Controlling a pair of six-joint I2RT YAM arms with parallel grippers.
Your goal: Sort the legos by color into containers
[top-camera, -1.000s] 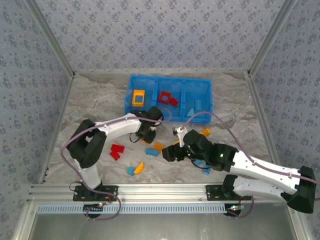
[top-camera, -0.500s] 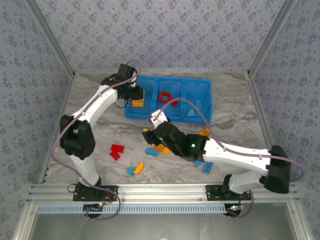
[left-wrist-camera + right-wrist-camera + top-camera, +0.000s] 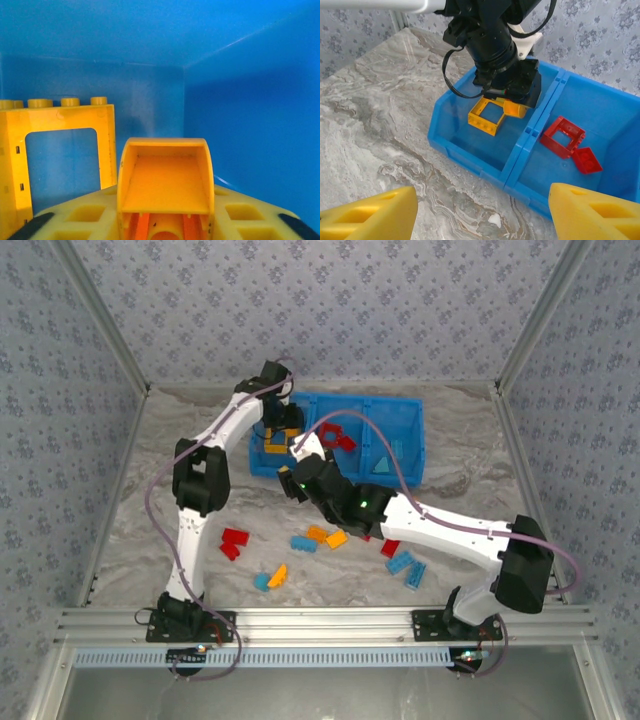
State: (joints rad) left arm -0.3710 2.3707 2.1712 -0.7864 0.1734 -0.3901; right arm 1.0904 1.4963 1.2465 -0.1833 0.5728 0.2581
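Observation:
The containers are one blue bin [image 3: 400,403] with three compartments. My left gripper [image 3: 285,434] reaches down into its left compartment, shut on an orange-yellow curved brick [image 3: 165,185] low over the floor. A yellow frame brick [image 3: 65,125] lies beside it, and both the frame brick [image 3: 487,116] and the curved brick [image 3: 516,108] show under the left gripper [image 3: 512,99] in the right wrist view. A red frame [image 3: 563,136] and a red brick [image 3: 586,160] lie in the middle compartment. My right gripper [image 3: 485,210] is open and empty over the table, just in front of the bin [image 3: 470,160].
Loose legos lie on the marble table near the arms: a red one [image 3: 233,542], orange ones [image 3: 337,539] [image 3: 278,576], light blue ones [image 3: 304,543] [image 3: 401,563] [image 3: 262,581], another red [image 3: 390,548]. Light blue bricks [image 3: 385,462] sit in the right compartment. Patterned walls surround the table.
My left arm swung from the table up into the bin's left compartment, carrying the orange-yellow brick. My right arm moved up and left to the bin's front wall.

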